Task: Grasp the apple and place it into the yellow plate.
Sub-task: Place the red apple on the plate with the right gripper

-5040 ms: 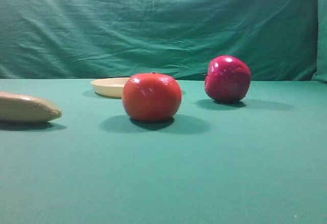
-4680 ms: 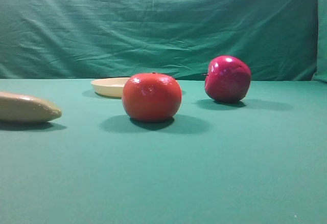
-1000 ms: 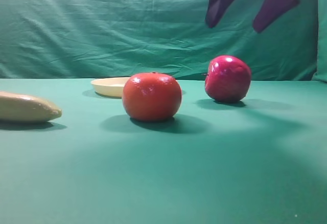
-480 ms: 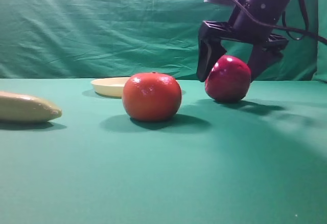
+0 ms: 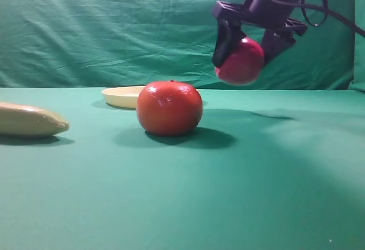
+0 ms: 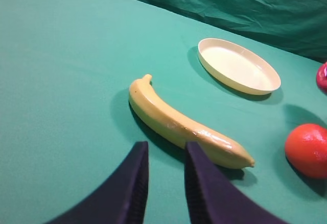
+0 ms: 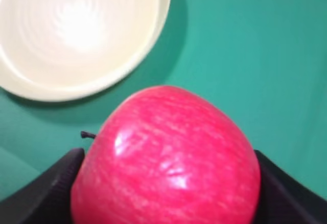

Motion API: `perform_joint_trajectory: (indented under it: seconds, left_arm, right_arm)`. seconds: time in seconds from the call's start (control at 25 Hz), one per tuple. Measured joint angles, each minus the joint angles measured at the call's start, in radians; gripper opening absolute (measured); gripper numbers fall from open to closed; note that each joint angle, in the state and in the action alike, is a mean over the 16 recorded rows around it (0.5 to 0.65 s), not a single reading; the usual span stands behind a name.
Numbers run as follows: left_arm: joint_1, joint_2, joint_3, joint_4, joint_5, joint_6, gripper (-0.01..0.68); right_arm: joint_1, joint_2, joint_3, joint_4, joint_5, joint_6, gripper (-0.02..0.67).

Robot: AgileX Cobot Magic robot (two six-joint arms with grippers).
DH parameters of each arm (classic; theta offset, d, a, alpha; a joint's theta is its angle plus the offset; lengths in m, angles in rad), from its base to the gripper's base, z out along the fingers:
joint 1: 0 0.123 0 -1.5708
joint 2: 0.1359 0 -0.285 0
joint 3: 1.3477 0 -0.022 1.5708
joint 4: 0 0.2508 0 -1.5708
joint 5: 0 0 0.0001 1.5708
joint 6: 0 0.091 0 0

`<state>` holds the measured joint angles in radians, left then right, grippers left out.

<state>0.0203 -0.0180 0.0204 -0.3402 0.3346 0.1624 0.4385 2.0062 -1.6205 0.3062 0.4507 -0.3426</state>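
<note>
Right gripper [image 5: 246, 43]: jaws clamped on the apple [image 5: 240, 61], one finger on each flank, fruit lifted clear of the worktop [image 5: 228, 193] with its shadow lying on the green cloth below. My right wrist view confirms: apple [image 7: 166, 157] fills the lower frame between both dark fingers, short stem pointing to 9 o'clock. Yellow plate [image 7: 76, 35] sits below at 11 o'clock from the apple, nothing in it. Left gripper [image 6: 162, 183]: jaws nearly together with a narrow gap, gripping nothing, hovering just beside the banana [image 6: 186, 124]. Count on the worktop: one yellow plate, one banana, one orange-red round fruit [image 5: 169, 108]; one apple in the air. In the exterior high view the plate [image 5: 122, 96] lies behind the orange-red fruit, at its 10 o'clock; banana at far left.
</note>
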Motion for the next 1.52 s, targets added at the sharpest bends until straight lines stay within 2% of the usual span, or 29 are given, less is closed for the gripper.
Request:
perform_joint_trajectory:
  seconds: [0.48,0.68,1.24,1.36,1.52]
  left_arm:
    - [0.000,0.000,0.000,0.000,0.000,0.000,0.157]
    - [0.000,0.000,0.000,0.000,0.000,0.000,0.157]
    - [0.000,0.000,0.000,0.000,0.000,0.000,0.157]
    - [0.000,0.000,0.000,0.000,0.000,0.000,0.157]
    - [0.000,0.000,0.000,0.000,0.000,0.000,0.157]
  right_arm:
    - [0.121,0.125,-0.035,0.009,-0.221,-0.053,0.531]
    - [0.133,0.168,-0.035,0.011,-0.265,-0.055,0.536]
    - [0.131,0.167,-0.035,0.012,-0.260,-0.056,0.625]
    - [0.124,0.124,-0.035,0.012,-0.222,-0.056,0.596]
    - [0.110,0.038,-0.035,0.010,-0.144,-0.056,0.480]
